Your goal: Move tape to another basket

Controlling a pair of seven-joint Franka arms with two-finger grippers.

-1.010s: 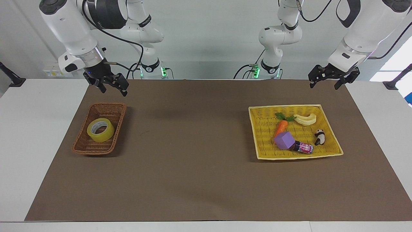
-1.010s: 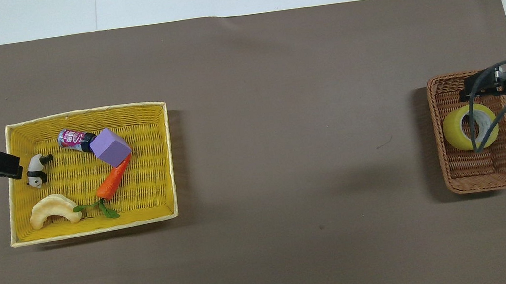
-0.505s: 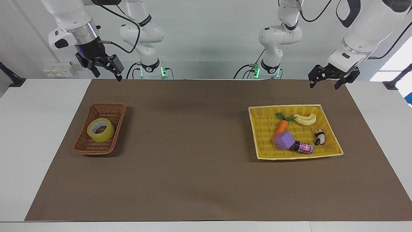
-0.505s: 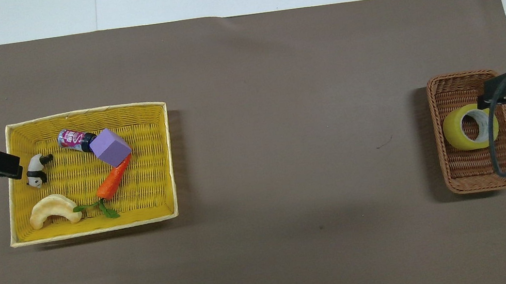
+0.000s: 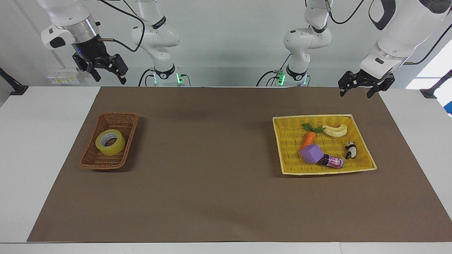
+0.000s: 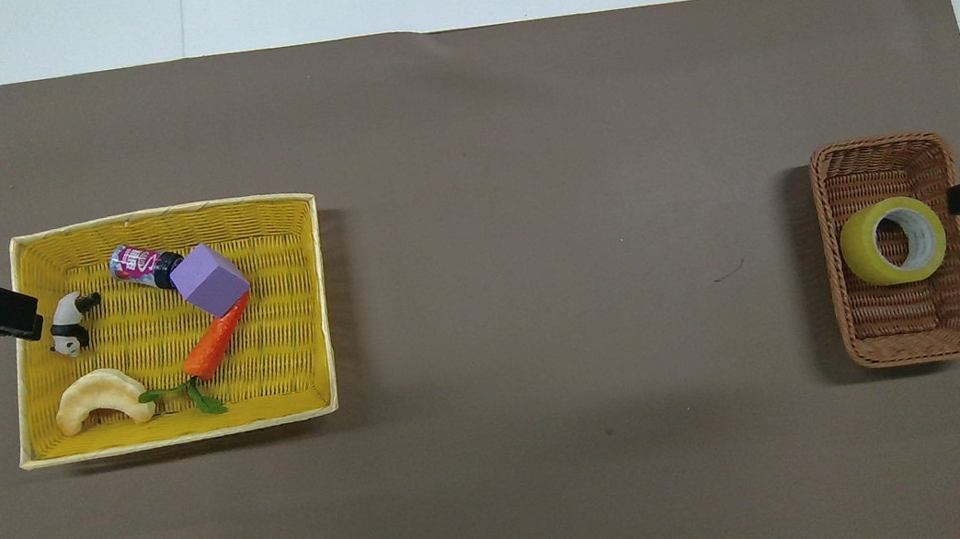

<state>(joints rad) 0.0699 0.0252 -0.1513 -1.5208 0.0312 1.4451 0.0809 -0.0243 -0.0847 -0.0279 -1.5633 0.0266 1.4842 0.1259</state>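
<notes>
The flat yellow woven tray point(image 5: 325, 171) lies under the waiting left gripper point(image 5: 356, 90), whose jaws stand wide. Below and aside of the raised, wide, empty right gripper point(image 5: 109, 76) sits the small dark-brown wicker basket point(image 5: 106, 166). The translucent yellow tape roll point(image 5: 110, 142) lies inside, seemingly settled. The placement looks done: depart upward, clear of the rim.

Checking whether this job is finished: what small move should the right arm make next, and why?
Probably none beyond parking: the tape lies in the brown basket, the right end effector hangs open and empty, raised clear of it, and the left end effector waits open near the yellow tray.
</notes>
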